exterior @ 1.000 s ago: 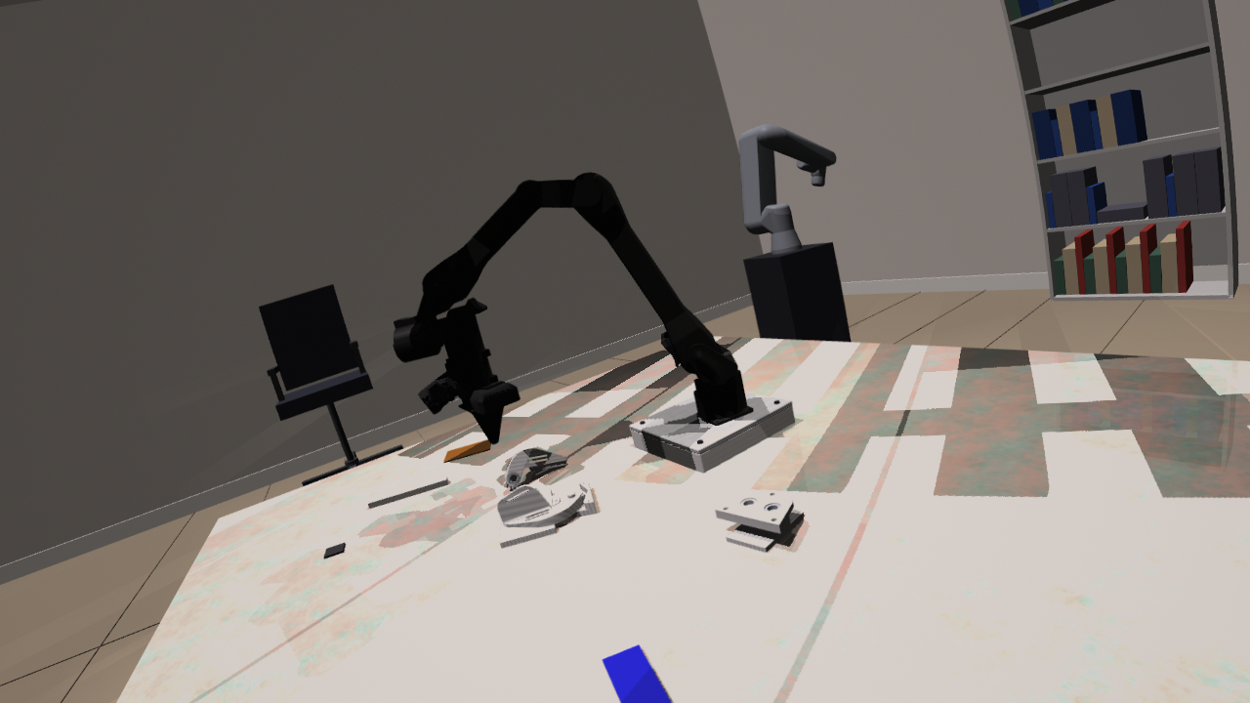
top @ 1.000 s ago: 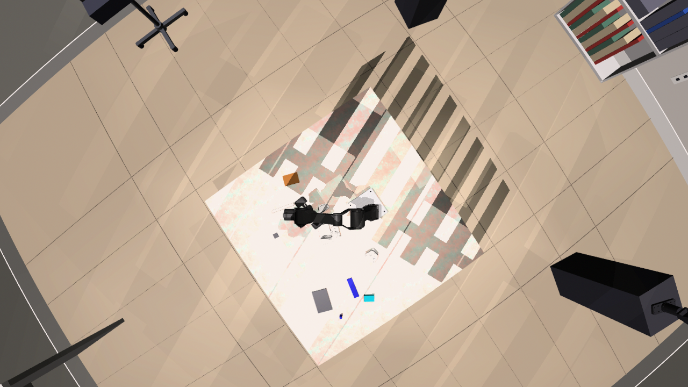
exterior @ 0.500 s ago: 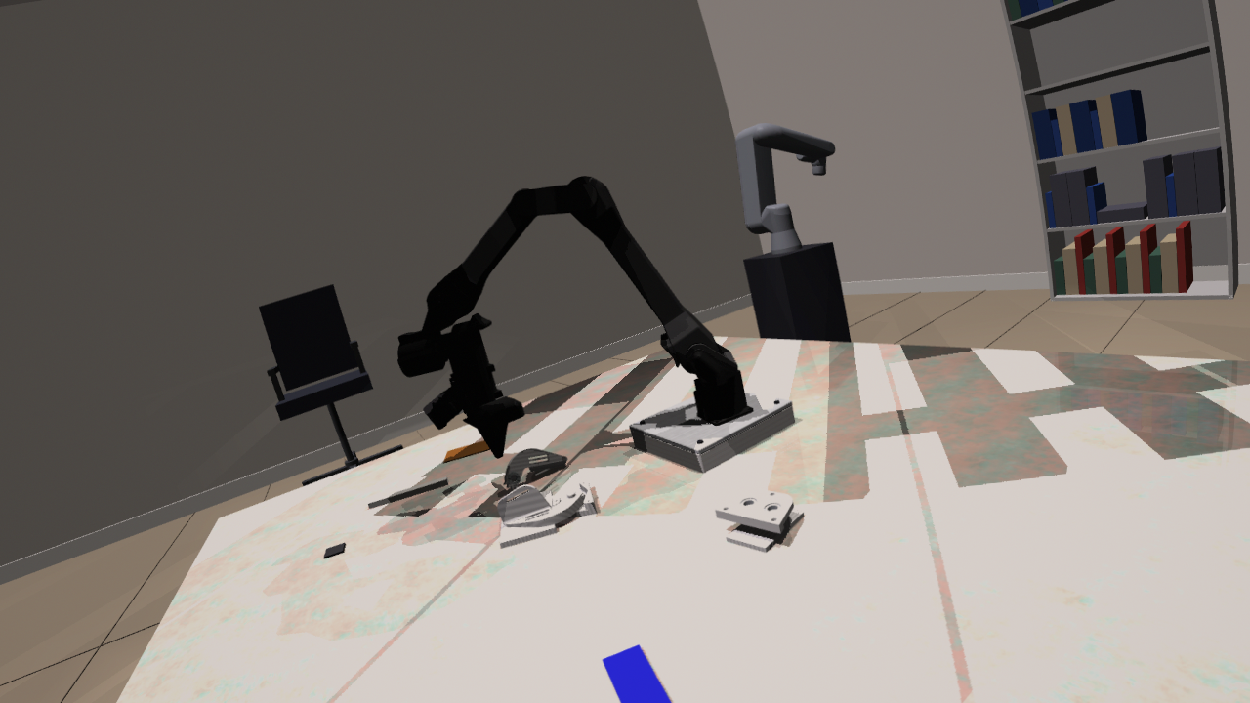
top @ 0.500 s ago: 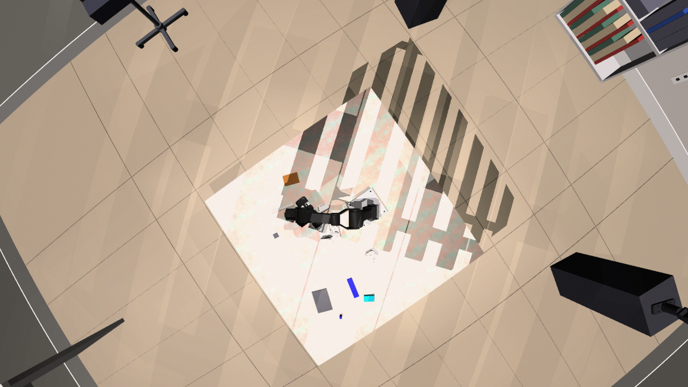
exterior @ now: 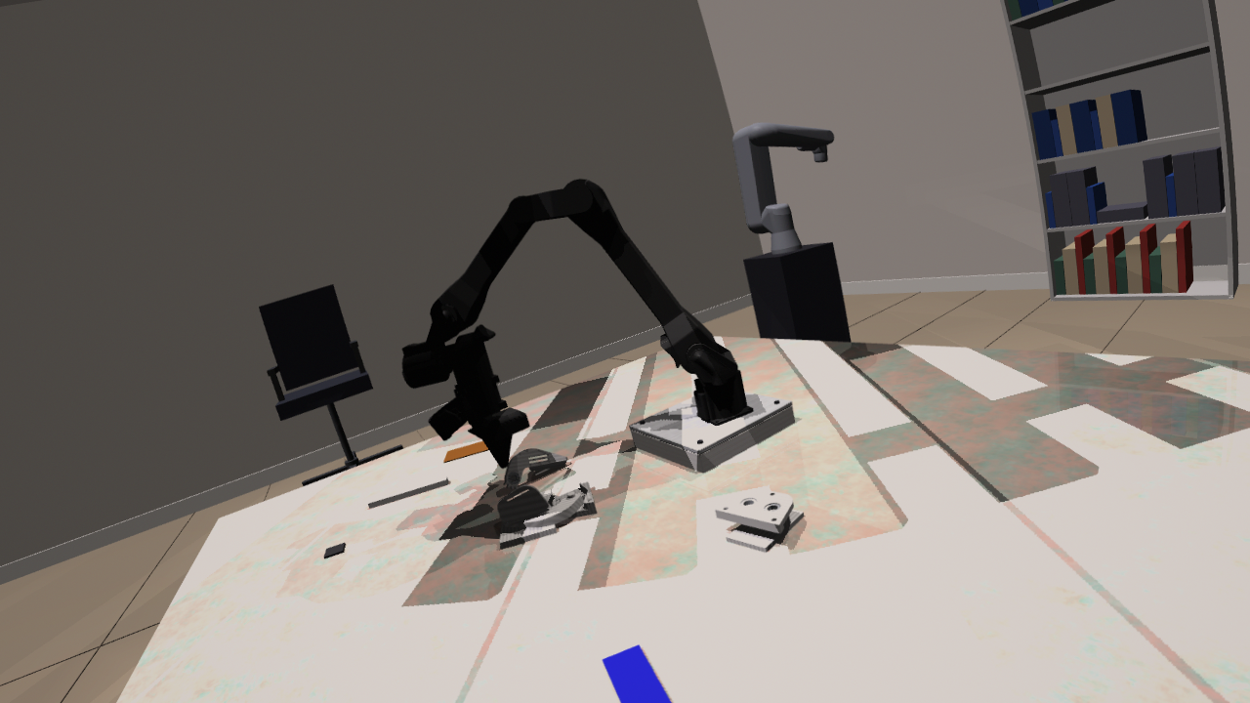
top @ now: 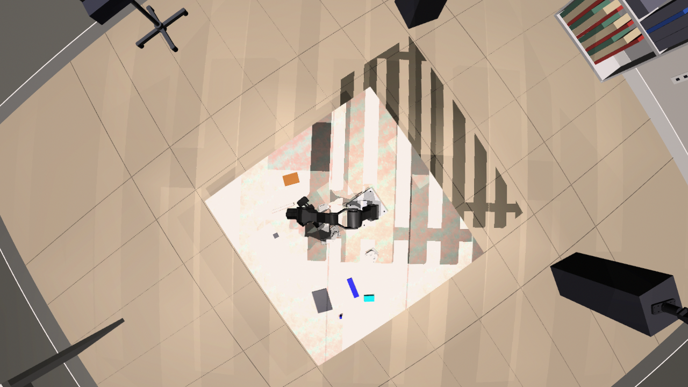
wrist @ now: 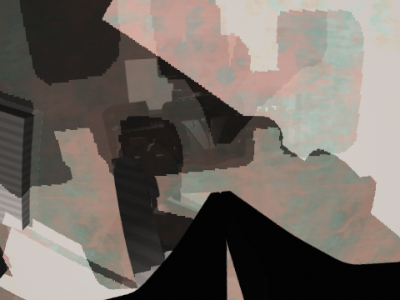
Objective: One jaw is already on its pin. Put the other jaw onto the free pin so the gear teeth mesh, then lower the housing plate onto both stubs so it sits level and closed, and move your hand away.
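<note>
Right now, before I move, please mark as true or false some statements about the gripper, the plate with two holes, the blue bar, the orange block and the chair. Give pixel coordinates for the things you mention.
1. The gripper [exterior: 504, 464] [wrist: 220, 202] is shut. True.
2. The gripper holds the plate with two holes [top: 371, 254] [exterior: 758, 508]. False: the plate is apart from it, over the table [top: 385, 293] [exterior: 830, 629].
3. The blue bar [top: 352, 287] [exterior: 638, 678] is near the cyan block [top: 368, 298]. True.
4. The orange block [top: 291, 179] [exterior: 465, 451] lies on the floor. False: it lies on the table.
5. The chair [top: 160, 27] [exterior: 308, 338] stands on the floor. True.
</note>
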{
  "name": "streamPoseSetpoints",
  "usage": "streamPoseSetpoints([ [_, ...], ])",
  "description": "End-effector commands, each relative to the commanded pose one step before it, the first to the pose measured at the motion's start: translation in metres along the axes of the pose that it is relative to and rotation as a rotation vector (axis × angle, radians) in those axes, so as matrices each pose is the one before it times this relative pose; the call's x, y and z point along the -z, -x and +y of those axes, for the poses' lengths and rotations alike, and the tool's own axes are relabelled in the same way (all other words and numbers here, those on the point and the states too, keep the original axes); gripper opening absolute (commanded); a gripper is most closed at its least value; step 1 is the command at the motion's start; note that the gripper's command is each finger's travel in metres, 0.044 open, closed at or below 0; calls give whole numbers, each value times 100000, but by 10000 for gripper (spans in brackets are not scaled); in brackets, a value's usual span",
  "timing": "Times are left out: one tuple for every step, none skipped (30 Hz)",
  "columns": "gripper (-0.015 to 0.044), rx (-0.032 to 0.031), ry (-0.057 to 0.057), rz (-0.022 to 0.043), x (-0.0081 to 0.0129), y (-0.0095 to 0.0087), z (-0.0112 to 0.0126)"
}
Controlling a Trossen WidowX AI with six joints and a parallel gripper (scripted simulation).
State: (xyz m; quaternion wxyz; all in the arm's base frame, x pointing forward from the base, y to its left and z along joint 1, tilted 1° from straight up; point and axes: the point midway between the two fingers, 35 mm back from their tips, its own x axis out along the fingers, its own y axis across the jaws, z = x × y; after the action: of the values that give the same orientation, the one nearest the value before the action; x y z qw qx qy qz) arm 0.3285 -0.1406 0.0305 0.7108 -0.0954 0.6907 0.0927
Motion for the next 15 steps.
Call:
streamPoseSetpoints([
  [0, -602, -28, -72, -36, -186, 205],
  [0, -13, 0, -2, -13, 2, 137],
  [0, -16, 0, -2, -15, 2, 167],
  [0, -16, 0, -2, -14, 1, 167],
  [0, -16, 0, -2, -13, 1, 167],
  [0, -16, 0, -2, -12, 1, 166],
  [0, -16, 0, -2, -11, 1, 166],
  [0, -16, 0, -2, -10, 1, 166],
  [0, -16, 0, -2, -10, 0, 166],
  [0, -16, 0, -2, -9, 0, 166],
  [0, -16, 0, -1, -8, 0, 166],
  [0, -16, 0, -1, -7, 0, 166],
  [0, -16, 0, -1, -6, -1, 165],
  [0, -16, 0, -1, -5, -1, 165],
  [0, -16, 0, -1, -4, -1, 165],
])
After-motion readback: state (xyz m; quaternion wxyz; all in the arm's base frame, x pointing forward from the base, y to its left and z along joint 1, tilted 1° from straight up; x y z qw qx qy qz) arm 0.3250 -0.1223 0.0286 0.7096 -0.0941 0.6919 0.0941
